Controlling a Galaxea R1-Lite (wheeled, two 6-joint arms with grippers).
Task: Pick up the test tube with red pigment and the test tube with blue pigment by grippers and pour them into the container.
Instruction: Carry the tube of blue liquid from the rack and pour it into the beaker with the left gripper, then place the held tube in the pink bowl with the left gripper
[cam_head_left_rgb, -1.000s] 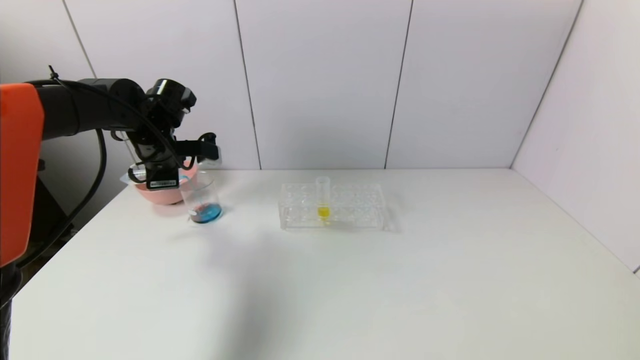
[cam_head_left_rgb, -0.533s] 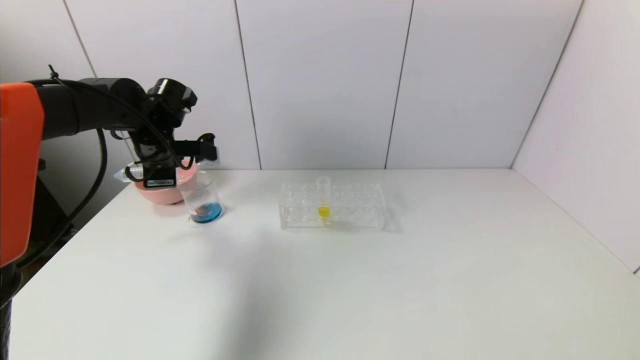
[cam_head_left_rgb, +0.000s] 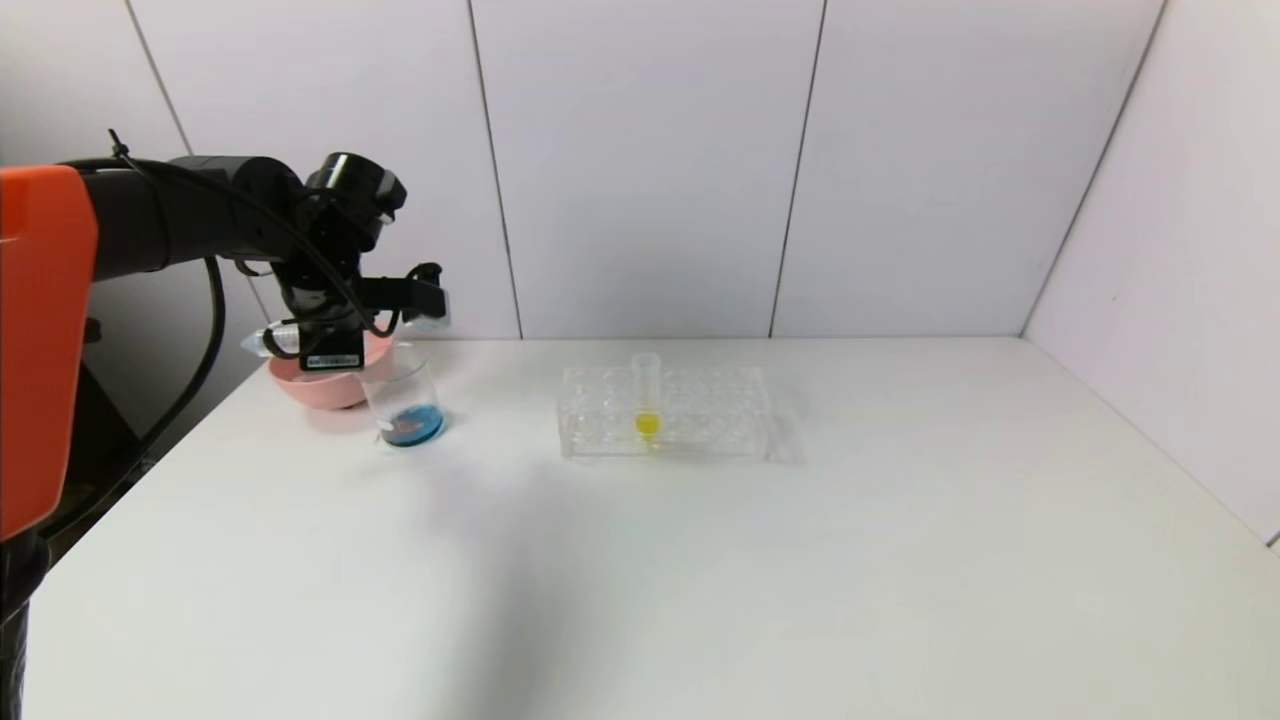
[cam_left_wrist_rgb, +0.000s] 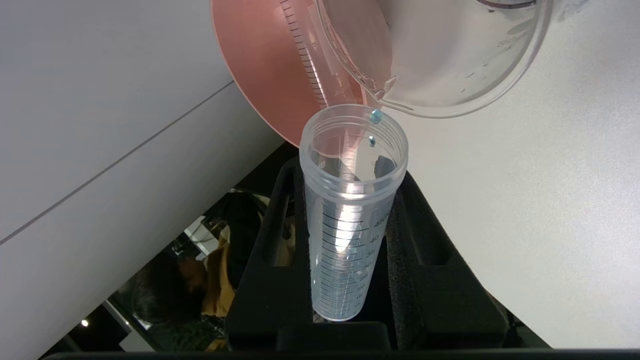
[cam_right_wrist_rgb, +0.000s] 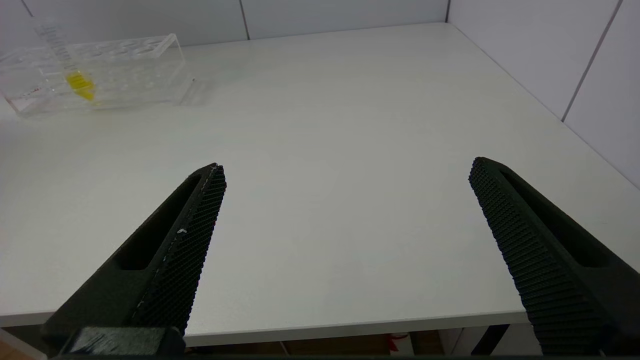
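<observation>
- Two arms are told apart here, and only the left one is out over the table (cam_head_left_rgb: 700, 600); its left gripper (cam_left_wrist_rgb: 350, 260) hangs at the far left, above the pink bowl (cam_head_left_rgb: 300, 385) and the container (cam_head_left_rgb: 405, 400).
- That left gripper is clamped on the test tube with blue pigment (cam_left_wrist_rgb: 350, 220), a clear graduated tube lying roughly level; in the head view its closed tip (cam_head_left_rgb: 262, 343) pokes out to the left of the claw.
- In the left wrist view the tube looks emptied, with only a couple of small blue drops near its open mouth, which sits just beside the container's rim (cam_left_wrist_rgb: 440, 107).
- The container stands on the table just right of the pink bowl, with blue liquid and a touch of red pooled at its bottom (cam_head_left_rgb: 412, 428).
- A second clear graduated tube (cam_left_wrist_rgb: 305, 60) lies inside the pink bowl (cam_left_wrist_rgb: 260, 85); whether it holds any pigment cannot be told.
- Farther right, near the middle of the far side, a clear tube rack (cam_head_left_rgb: 665, 425) holds one upright tube with yellow pigment (cam_head_left_rgb: 646, 400), well apart from the container.
- The right gripper (cam_right_wrist_rgb: 345, 245) is parked at the near edge of the table on the right, its two black fingers (cam_right_wrist_rgb: 185, 245) spread wide with nothing between them.
</observation>
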